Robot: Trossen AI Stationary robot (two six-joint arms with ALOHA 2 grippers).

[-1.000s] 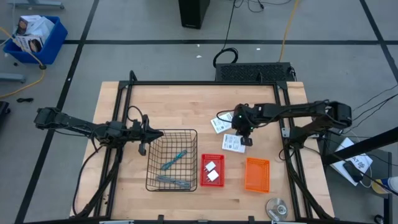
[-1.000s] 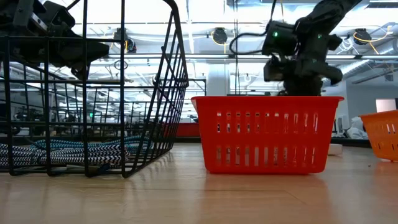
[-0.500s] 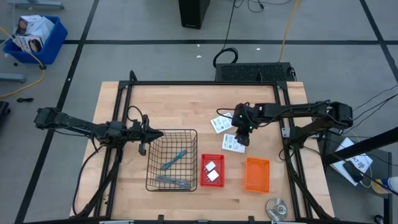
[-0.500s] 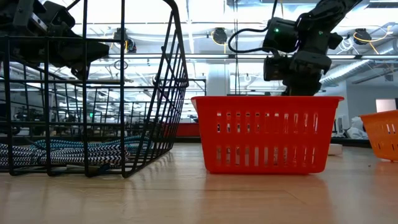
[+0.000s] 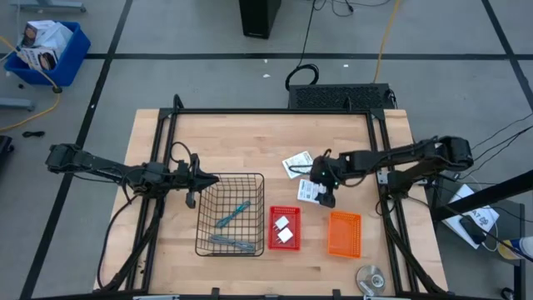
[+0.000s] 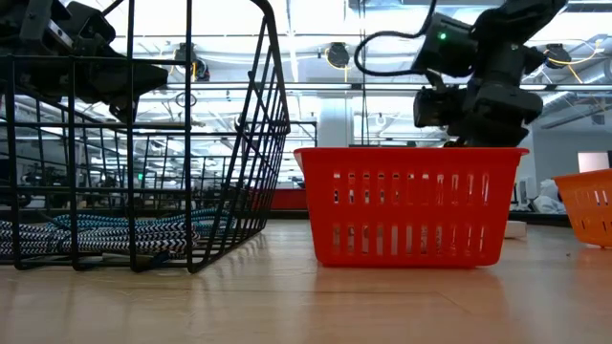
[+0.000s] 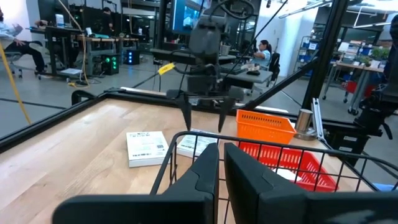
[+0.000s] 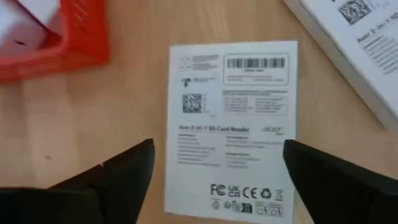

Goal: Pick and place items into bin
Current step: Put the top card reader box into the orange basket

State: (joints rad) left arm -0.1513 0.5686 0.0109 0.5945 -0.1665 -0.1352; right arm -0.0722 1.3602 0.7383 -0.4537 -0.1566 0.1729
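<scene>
Two flat white boxes lie on the table: one (image 8: 230, 130) directly beneath my right gripper (image 8: 217, 168), framed between its widely spread fingers, which I see hovering with nothing held; the second box (image 5: 296, 163) lies just beyond it, touching neither. Past that gripper, nearer the table's front edge, the red bin (image 5: 284, 228) holds two small white blocks (image 5: 282, 230). My left gripper (image 7: 221, 165), fingers pressed together and empty, waits at the wire basket's rim (image 5: 230, 177), the teal and grey cords (image 5: 232, 215) lying inside below it.
</scene>
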